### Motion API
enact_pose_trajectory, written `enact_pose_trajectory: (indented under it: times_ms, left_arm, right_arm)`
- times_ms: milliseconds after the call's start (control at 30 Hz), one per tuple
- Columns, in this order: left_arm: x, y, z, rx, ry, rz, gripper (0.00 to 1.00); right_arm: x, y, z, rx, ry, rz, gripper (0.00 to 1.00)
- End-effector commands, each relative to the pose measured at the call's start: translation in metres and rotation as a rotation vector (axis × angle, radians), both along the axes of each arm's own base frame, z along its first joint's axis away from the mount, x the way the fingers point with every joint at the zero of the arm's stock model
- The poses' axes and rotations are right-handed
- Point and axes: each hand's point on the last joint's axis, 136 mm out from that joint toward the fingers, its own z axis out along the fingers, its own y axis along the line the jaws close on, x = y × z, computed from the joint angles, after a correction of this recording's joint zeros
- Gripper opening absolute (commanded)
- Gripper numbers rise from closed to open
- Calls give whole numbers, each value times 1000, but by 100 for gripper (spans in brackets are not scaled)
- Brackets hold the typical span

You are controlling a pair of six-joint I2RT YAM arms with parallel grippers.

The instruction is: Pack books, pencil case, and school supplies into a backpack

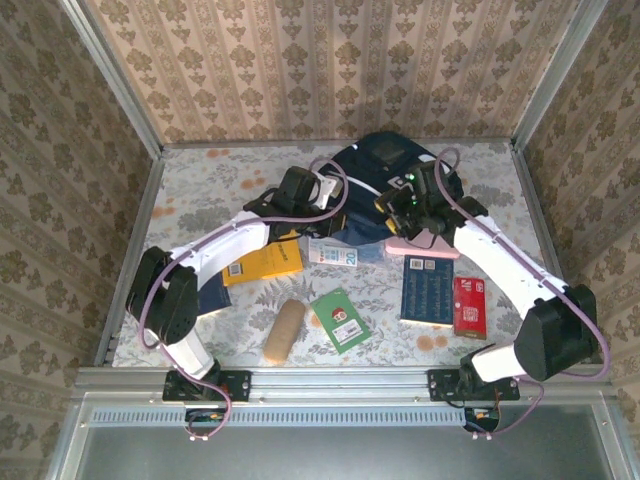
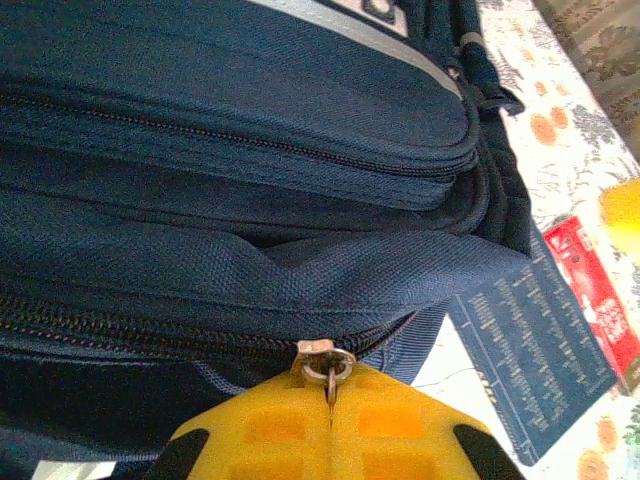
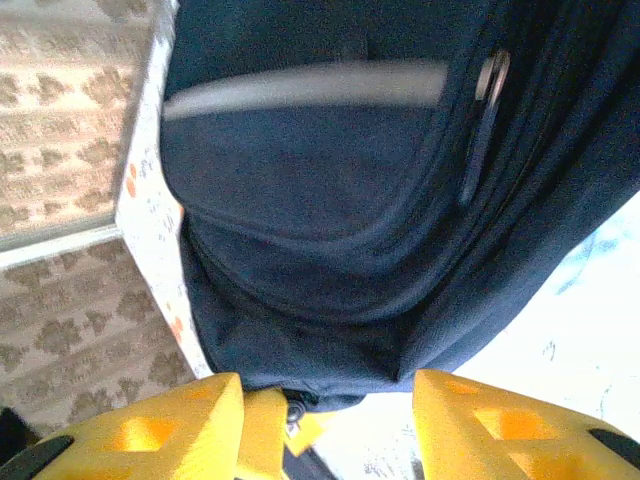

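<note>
The navy backpack (image 1: 385, 160) lies at the back centre of the table. My left gripper (image 1: 338, 208) is at its near-left edge, shut on the metal zipper pull (image 2: 331, 372) of the backpack (image 2: 250, 120). My right gripper (image 3: 325, 425) stands open, its yellow fingers (image 3: 480, 425) either side of the backpack's (image 3: 330, 230) lower fabric edge. The yellow book (image 1: 262, 263), a navy book (image 1: 427, 290), the green book (image 1: 340, 320), the blue-and-white packet (image 1: 335, 254), the pink box (image 1: 420, 246), the tan roll (image 1: 284, 330) and the red pack (image 1: 469, 305) lie on the table.
A second navy book (image 1: 213, 293) lies partly under the left arm. In the left wrist view the navy book (image 2: 530, 350) and the red pack (image 2: 595, 290) lie just right of the backpack. Papered walls close in the table on three sides.
</note>
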Motion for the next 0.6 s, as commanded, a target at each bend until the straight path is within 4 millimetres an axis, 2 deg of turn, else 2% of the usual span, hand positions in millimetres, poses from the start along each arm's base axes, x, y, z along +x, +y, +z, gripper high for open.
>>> enact_pose_trajectory:
  times_ms: [0, 67, 167, 367, 400, 500, 567]
  left_arm:
    - [-6, -12, 47, -101, -68, -26, 0]
    - [-8, -14, 50, -99, -78, -32, 0]
    - [-11, -15, 49, -86, -87, -36, 0]
    - [-21, -18, 56, -102, -99, -53, 0]
    - [-22, -18, 58, -103, -107, -59, 0]
    - [-23, -14, 59, -69, -125, -62, 0]
    - [-23, -8, 56, -32, -140, -58, 0]
  right_arm:
    - [-8, 25, -5, 142, 57, -29, 54]
    - [-4, 28, -10, 150, 57, -45, 59]
    - [10, 22, -22, 136, 39, -95, 63]
    - [34, 22, -49, 142, 53, -150, 55]
    - [38, 23, -50, 140, 51, -147, 51]
    - [45, 21, -43, 115, 11, -148, 21]
    - [44, 14, -36, 58, -9, -142, 5]
